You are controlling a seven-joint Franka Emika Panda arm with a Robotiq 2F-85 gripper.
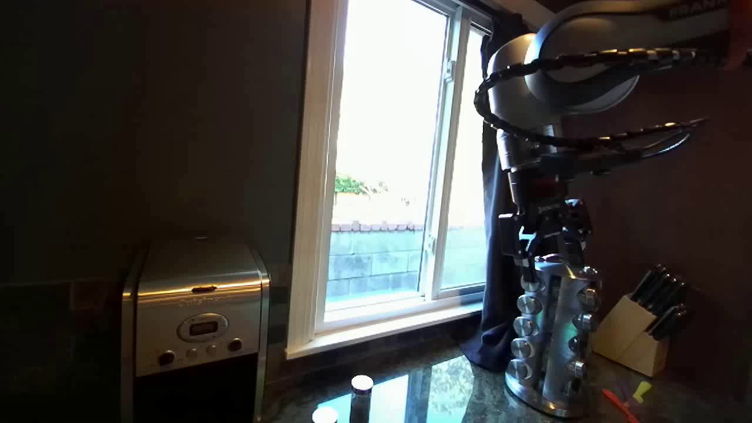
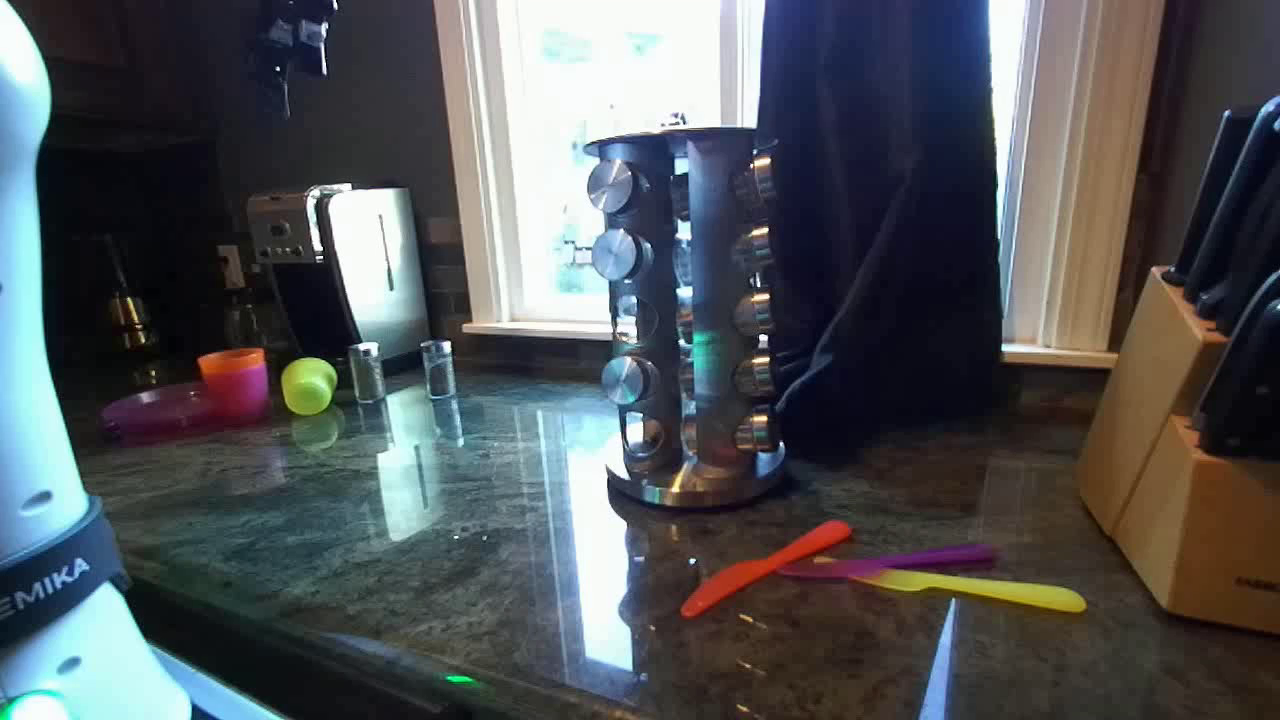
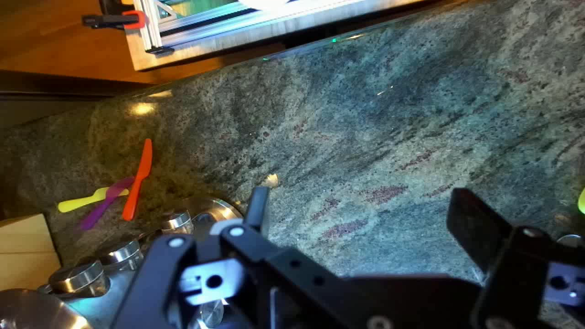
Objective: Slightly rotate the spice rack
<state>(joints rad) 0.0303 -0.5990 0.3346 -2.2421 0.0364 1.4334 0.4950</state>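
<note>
Standing lower than the gripper [image 3: 359,196], whose jaws were parted, and off to one side, the spice rack [image 2: 717,300] was judged liable to be tipped rather than turned if its top were pushed too hard.

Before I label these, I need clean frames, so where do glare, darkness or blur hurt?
In both exterior views, the window is largely blown out and reflects off the counter; in an exterior view, the spice rack stands backlit; in an exterior view, the silver appliance loses its lower front to darkness; in the wrist view, the counter is crisp, the gripper seems slightly soft.
</note>
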